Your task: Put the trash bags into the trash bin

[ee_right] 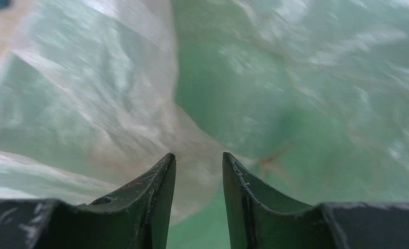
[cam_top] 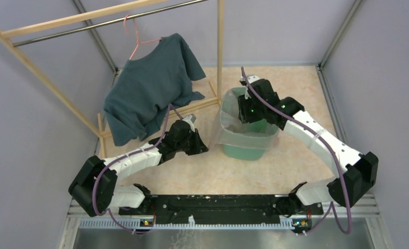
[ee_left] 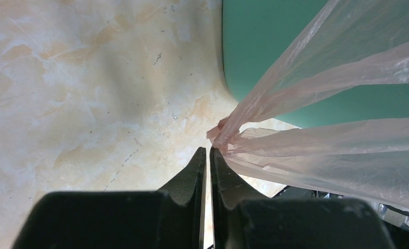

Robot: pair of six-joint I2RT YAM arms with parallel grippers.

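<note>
The mint-green trash bin (cam_top: 244, 151) stands upright on the floor at centre right. The pale-pink trash bag (cam_top: 232, 133) lines it and drapes over its rim and left side. My left gripper (cam_top: 202, 147) is low beside the bin's left side. In the left wrist view its jaws (ee_left: 208, 149) are shut on the bag's bunched corner (ee_left: 220, 136), with film (ee_left: 348, 150) stretching from it across the bin wall (ee_left: 264, 46). My right gripper (cam_top: 242, 115) reaches down into the bin. It is open (ee_right: 198, 154), facing bag film (ee_right: 114, 104) and the green inside (ee_right: 316, 171).
A dark teal shirt (cam_top: 150, 88) hangs on a pink hanger (cam_top: 135, 41) from a wooden clothes rack (cam_top: 46, 78) at back left. The rack's upright post (cam_top: 220, 46) and foot stand close behind the bin. Grey walls close in both sides.
</note>
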